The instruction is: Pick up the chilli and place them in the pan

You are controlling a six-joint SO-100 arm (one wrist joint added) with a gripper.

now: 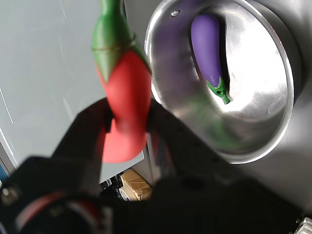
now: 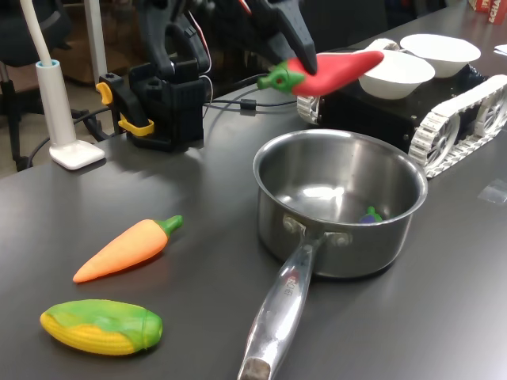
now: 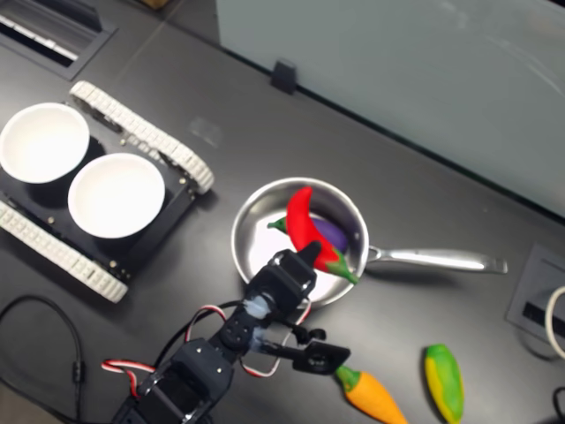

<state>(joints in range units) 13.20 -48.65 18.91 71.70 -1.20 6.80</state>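
- The gripper [image 1: 127, 122] is clamping the chilli [image 1: 124, 105] near its stem, holding it in the air above the pan [image 2: 341, 237].
- The stem end is reaching the pan's rim near the handle; releasing now risks it tipping out.
- It may be landing on the purple eggplant [image 1: 208, 48] inside the pan.

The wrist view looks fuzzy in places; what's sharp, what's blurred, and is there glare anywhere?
In the wrist view the claw and chilli are soft and out of focus, while the eggplant inside the pan is sharper; in the first exterior view a bright glare patch sits on the pan's floor.
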